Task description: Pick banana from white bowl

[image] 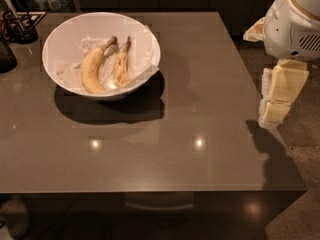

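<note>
The white bowl (60, 41) stands at the table's far left, lined with crumpled white paper. Two bananas lie in it side by side. The banana (121, 66) with brown patches and a dark stem is the right one. A cleaner, evenly yellow banana (92, 70) lies to its left. My gripper (270, 115) hangs at the right edge of the table, pointing down, far to the right of the bowl and holding nothing. The white arm body (295, 21) is above it.
The brown glossy table (200, 84) fills the view; its right edge runs just below the gripper. A dark wire holder (20, 26) and a dark object (6, 56) stand at the far left beside the bowl. Floor shows at the right.
</note>
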`<action>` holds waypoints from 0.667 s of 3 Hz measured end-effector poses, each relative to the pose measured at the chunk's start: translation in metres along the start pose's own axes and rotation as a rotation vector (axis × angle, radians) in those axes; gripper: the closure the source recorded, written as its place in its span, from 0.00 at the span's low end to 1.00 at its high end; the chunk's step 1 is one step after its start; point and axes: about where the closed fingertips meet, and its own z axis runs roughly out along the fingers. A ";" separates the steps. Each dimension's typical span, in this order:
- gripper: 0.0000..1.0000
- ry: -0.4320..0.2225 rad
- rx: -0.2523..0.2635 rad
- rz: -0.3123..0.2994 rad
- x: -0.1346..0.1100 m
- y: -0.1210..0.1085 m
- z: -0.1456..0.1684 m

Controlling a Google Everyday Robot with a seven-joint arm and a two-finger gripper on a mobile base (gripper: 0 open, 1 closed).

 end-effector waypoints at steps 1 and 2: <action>0.00 -0.061 0.002 0.032 -0.040 -0.012 0.014; 0.00 -0.079 -0.023 0.108 -0.086 -0.029 0.024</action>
